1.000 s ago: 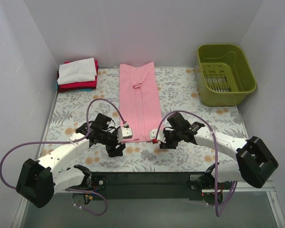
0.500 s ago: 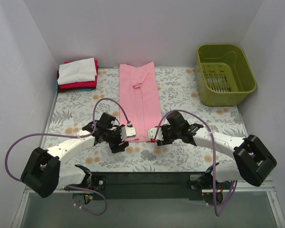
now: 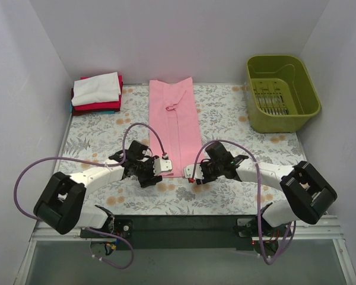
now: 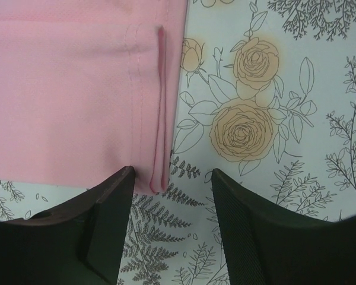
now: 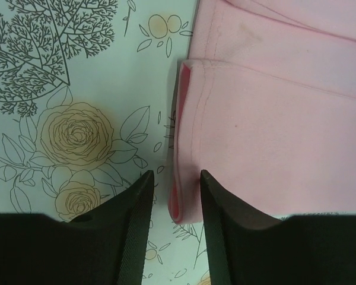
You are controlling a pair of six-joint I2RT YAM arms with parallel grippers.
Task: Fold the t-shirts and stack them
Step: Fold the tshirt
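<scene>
- Black-fingered, the left gripper (image 4: 172, 177) stands spread low over the table, and the near left corner of the pink t-shirt (image 3: 177, 122) lies in the gap between its jaws; the doubled side edge of the cloth runs just inside one finger.
- Nothing is pinched there: both fingers stand clear of the fold, with the floral table cloth (image 3: 225, 113) showing under the outer one.
- The right gripper (image 5: 176, 177) is parted more narrowly and straddles the near right corner of the same shirt; the rolled edge sits between its fingers, not yet squeezed.
- The pink t-shirt is folded into a long narrow strip lying in the middle of the table, running from the grippers at its near hem to the far edge, with a seam line down its centre.
- Both white arms reach inward from the near edge, a purple cable (image 3: 136, 133) looping over each.
- A stack of folded shirts (image 3: 97, 95) rests at the far left, white on top, red beneath, teal at the bottom.
- A green basket (image 3: 305, 89) stands at the far right corner.
</scene>
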